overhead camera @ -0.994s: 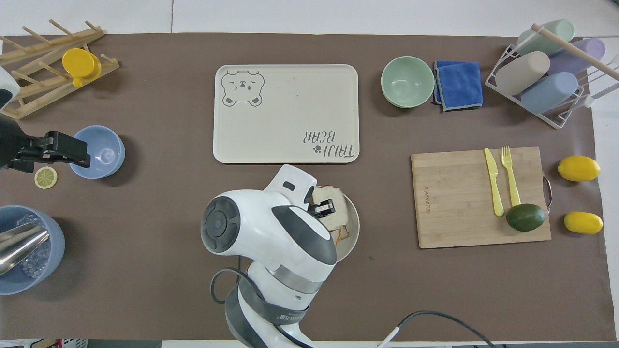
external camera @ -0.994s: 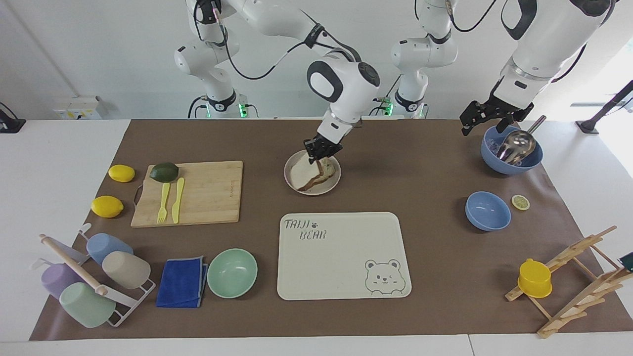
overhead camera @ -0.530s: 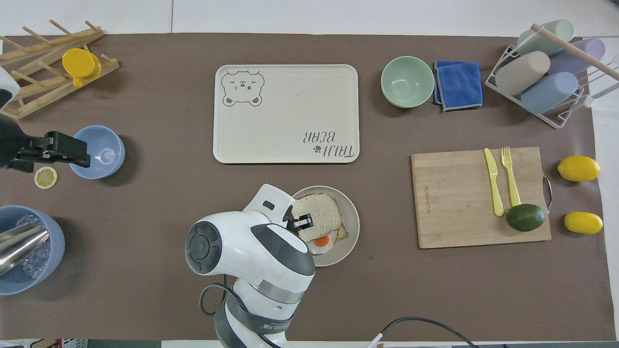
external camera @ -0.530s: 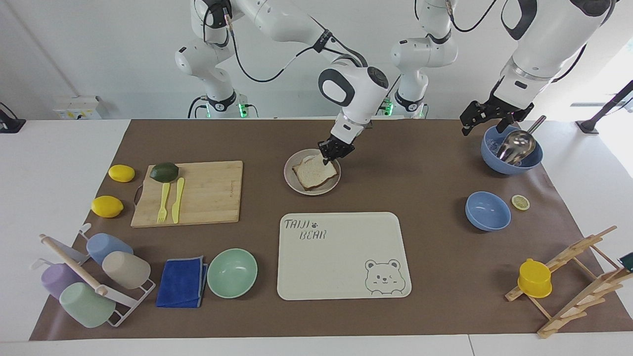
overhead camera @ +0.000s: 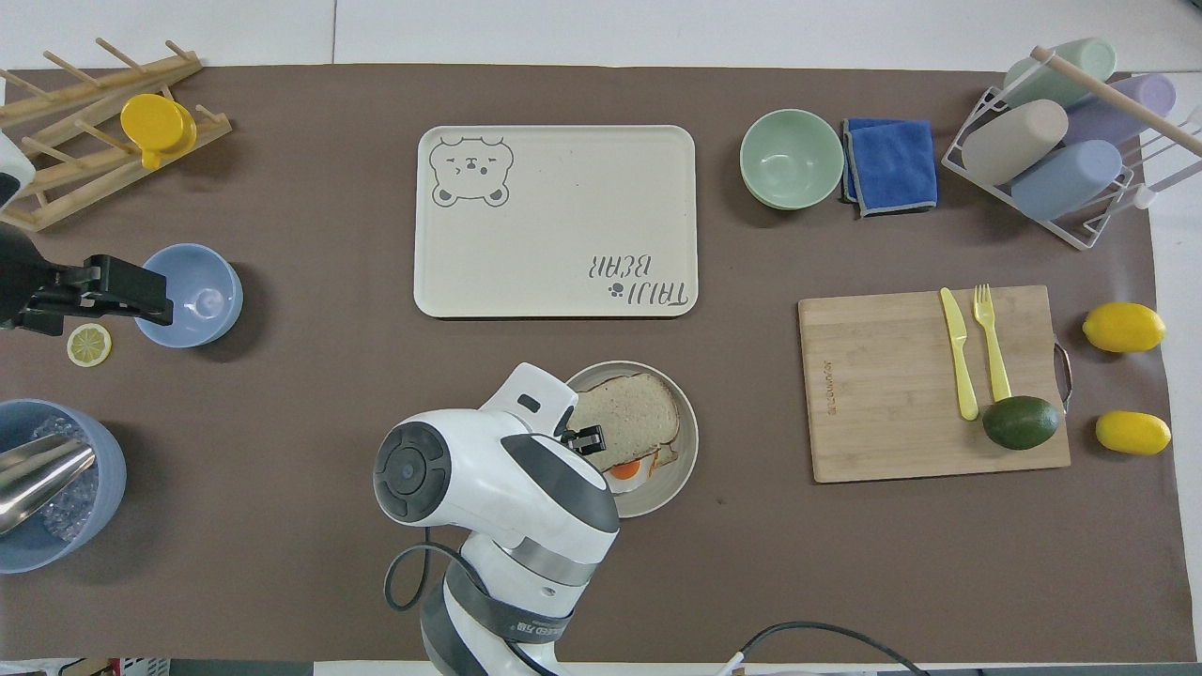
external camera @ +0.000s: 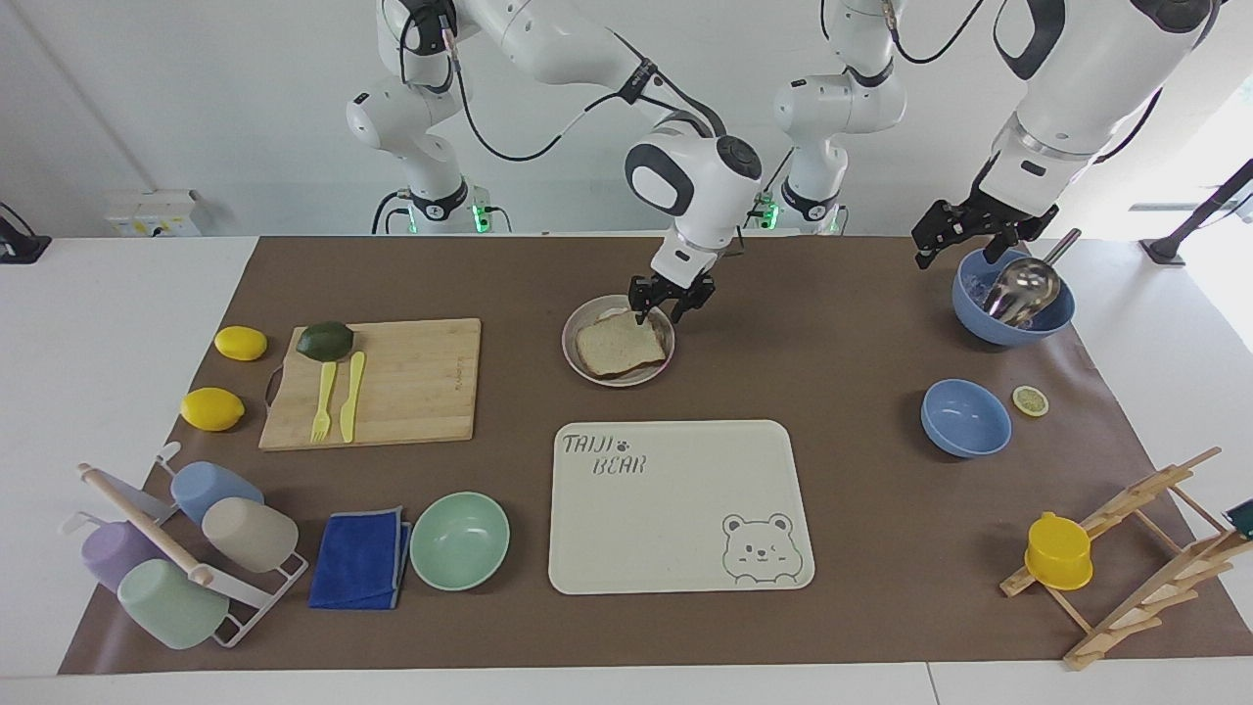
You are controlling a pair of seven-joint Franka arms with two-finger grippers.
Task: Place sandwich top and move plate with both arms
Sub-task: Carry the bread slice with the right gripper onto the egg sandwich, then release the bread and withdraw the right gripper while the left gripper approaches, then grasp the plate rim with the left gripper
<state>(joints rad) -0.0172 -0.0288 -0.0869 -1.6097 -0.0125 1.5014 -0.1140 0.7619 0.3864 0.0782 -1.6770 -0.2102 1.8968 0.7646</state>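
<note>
Brown table: plate (external camera: 583,364) holds sandwich top (external camera: 617,345).

I see light-brown bread (external camera: 618,345) with darker crust on a beige-grey plate (external camera: 584,367), brown mat (external camera: 842,323) beneath.

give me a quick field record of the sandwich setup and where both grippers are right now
sandwich top: lying flat on the egg toast, shifted so the egg peeks out on the robots' side
plate: on the brown mat, nearer the robots than the bear tray
right gripper: open, just above the plate's rim, holding nothing
left gripper: open, waiting over the small blue bowl
</note>
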